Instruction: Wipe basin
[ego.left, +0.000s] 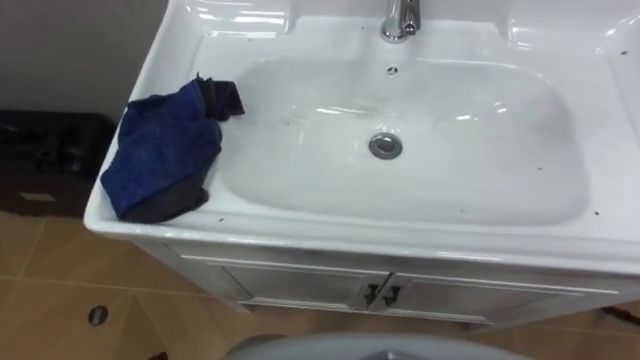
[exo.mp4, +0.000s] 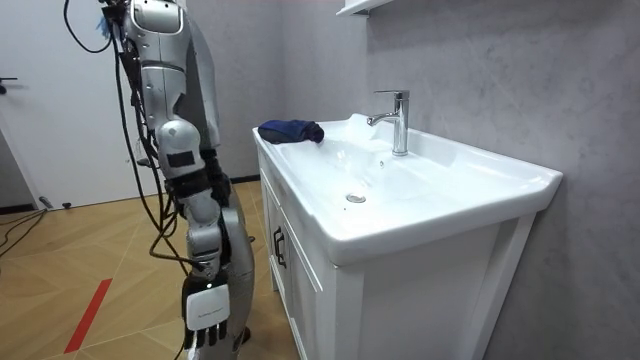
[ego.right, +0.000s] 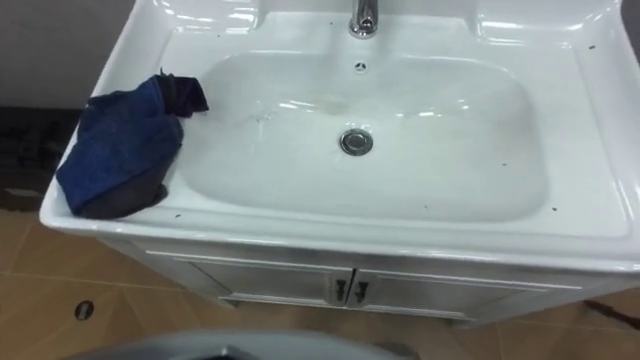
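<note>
You are looking down on the white basin, which sits on a white cabinet with two doors. In the room view your robot stands upright at the front of that cabinet, facing the basin, with a grey wall behind the basin.

The bowl of the basin shows a wet sheen, and small dark specks are scattered over the bowl and the rim.

The cloth, dark blue and crumpled, lies on the rim at the robot's left front corner. One edge of it hangs just over the lip of the bowl, and nothing is touching it.

Your right hand hangs low at the robot's side, near the cabinet front and well apart from the cloth. It touches neither the basin nor the cabinet. It sits at the bottom edge of the room view, so you cannot tell how far open it is.

The chrome tap stands at the back of the basin, in the middle. The drain sits in the floor of the bowl, in line with the tap.
</note>
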